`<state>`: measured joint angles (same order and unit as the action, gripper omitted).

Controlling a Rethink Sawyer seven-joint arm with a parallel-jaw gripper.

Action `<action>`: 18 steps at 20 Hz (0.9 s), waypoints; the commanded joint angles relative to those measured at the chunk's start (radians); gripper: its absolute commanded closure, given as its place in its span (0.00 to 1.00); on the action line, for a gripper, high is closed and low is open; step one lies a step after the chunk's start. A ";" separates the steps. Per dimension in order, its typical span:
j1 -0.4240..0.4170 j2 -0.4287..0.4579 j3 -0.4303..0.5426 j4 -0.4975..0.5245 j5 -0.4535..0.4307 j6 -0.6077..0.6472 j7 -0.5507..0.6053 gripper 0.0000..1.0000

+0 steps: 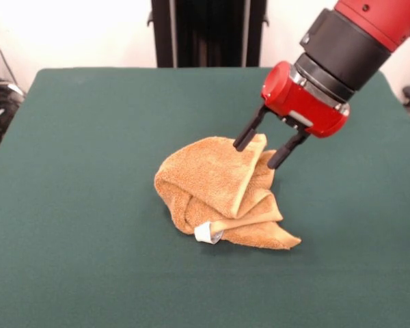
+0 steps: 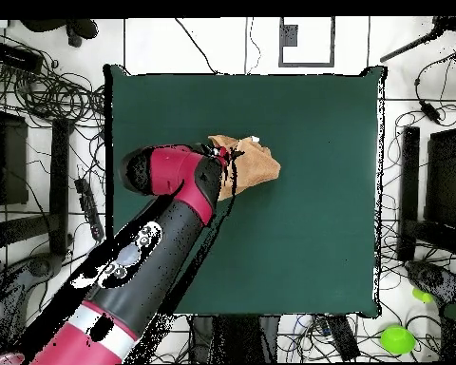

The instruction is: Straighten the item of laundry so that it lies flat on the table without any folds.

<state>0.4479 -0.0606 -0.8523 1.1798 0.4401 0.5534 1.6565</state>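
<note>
The orange-tan towel (image 1: 215, 191) lies crumpled in a folded heap near the middle of the dark green table (image 1: 82, 150). Its small white tag (image 1: 206, 233) shows at the front edge of the heap. A folded band runs up to a raised corner at the heap's far right. My gripper (image 1: 261, 150) comes down from the upper right, and its two black fingers (image 1: 245, 139) stand apart, one on each side of that raised corner. In the overhead view the arm covers the towel's left part (image 2: 258, 165), and the gripper (image 2: 226, 158) sits at its left edge.
The green table (image 2: 308, 238) spreads wide on all sides of the towel. Cables and equipment (image 2: 42, 86) lie on the floor around the table. The robot's black pedestal (image 1: 208, 31) stands behind the far edge.
</note>
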 commanded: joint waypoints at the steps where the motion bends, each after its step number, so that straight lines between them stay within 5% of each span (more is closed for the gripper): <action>1: -0.006 0.085 0.164 0.025 0.062 0.035 0.332 0.00; 18: -0.003 0.119 0.176 0.031 0.071 -0.026 0.329 0.00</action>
<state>0.4478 -0.0305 -0.8452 1.1798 0.4536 0.5534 1.6565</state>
